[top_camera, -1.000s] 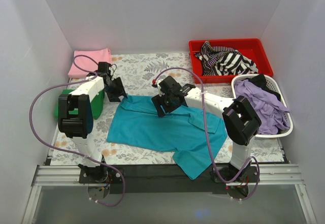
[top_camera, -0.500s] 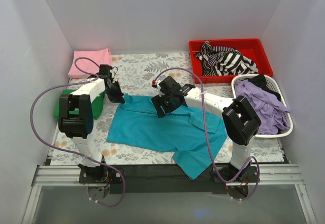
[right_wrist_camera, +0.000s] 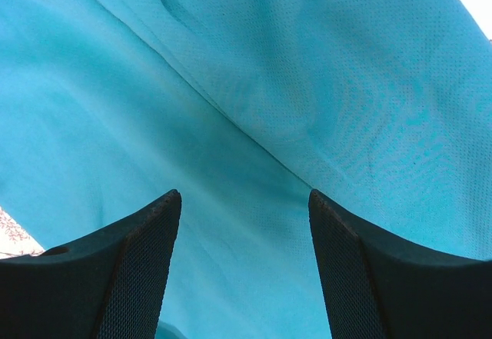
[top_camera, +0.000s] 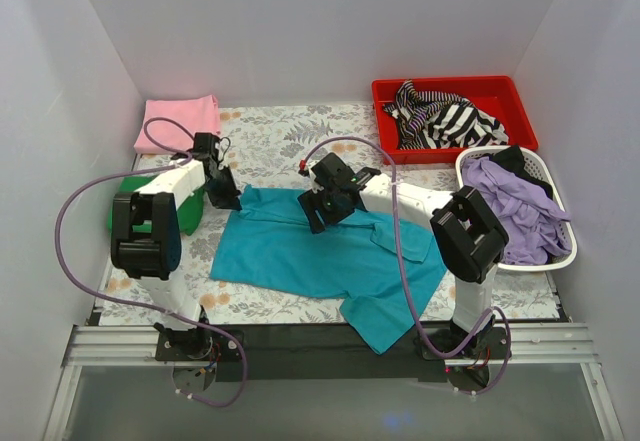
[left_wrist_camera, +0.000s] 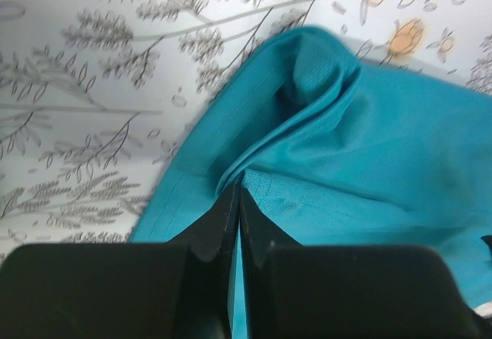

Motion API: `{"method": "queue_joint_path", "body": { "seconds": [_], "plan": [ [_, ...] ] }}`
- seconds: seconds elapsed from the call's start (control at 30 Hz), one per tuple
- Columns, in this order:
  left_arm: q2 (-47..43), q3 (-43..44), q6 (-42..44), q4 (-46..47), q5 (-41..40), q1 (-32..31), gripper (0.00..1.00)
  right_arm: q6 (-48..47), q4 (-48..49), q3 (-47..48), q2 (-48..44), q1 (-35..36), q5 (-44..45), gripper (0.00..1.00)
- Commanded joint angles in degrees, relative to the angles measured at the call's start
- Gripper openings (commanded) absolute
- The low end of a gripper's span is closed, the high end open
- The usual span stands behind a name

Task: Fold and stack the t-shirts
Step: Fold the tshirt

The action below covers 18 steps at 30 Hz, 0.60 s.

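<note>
The teal t-shirt [top_camera: 330, 251] lies spread and rumpled on the flowered table, one part hanging over the near edge. My left gripper [top_camera: 234, 200] is at its far left corner, shut on a fold of the teal cloth [left_wrist_camera: 307, 147]. My right gripper [top_camera: 316, 217] is open, jaws wide, just above the shirt's far edge; teal cloth [right_wrist_camera: 246, 124] fills its view. A folded pink t-shirt [top_camera: 180, 121] lies at the far left. A folded green t-shirt [top_camera: 190, 209] sits beside my left arm, partly hidden by it.
A red bin [top_camera: 455, 96] with striped black-and-white cloth stands at the far right. A white basket [top_camera: 560, 251] with purple and black clothes stands at the right edge. White walls enclose the table on three sides.
My left gripper has moved down onto the shirt's far left corner and closed on the cloth. My right arm has barely moved.
</note>
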Motion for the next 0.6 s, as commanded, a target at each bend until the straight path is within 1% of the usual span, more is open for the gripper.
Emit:
{"method": "queue_joint_path", "body": {
  "seconds": [0.0,0.23,0.5,0.53,0.57],
  "plan": [
    [-5.84,-2.95,0.22,-1.33,-3.14,-0.27,0.00,0.27,1.46,-0.87,0.54,0.28,0.00,0.73],
    [-7.60,-7.00,-0.92,-2.21,-3.41,-0.27,0.00,0.62,1.72,-1.14,1.33,0.28,0.17,0.73],
    [-7.07,-9.29,-1.54,-2.39,-7.53,-0.27,0.00,0.09,1.81,-0.87,-0.16,0.28,0.96,0.73],
    [-7.51,-9.29,-1.80,-2.47,-7.80,-0.27,0.09,0.00,1.81,-0.70,-0.16,0.28,0.87,0.73],
    [-8.03,-9.29,-2.15,-1.87,-7.80,-0.27,0.33,-0.08,1.81,-0.61,-0.34,0.28,0.87,0.73]
  ]
}}
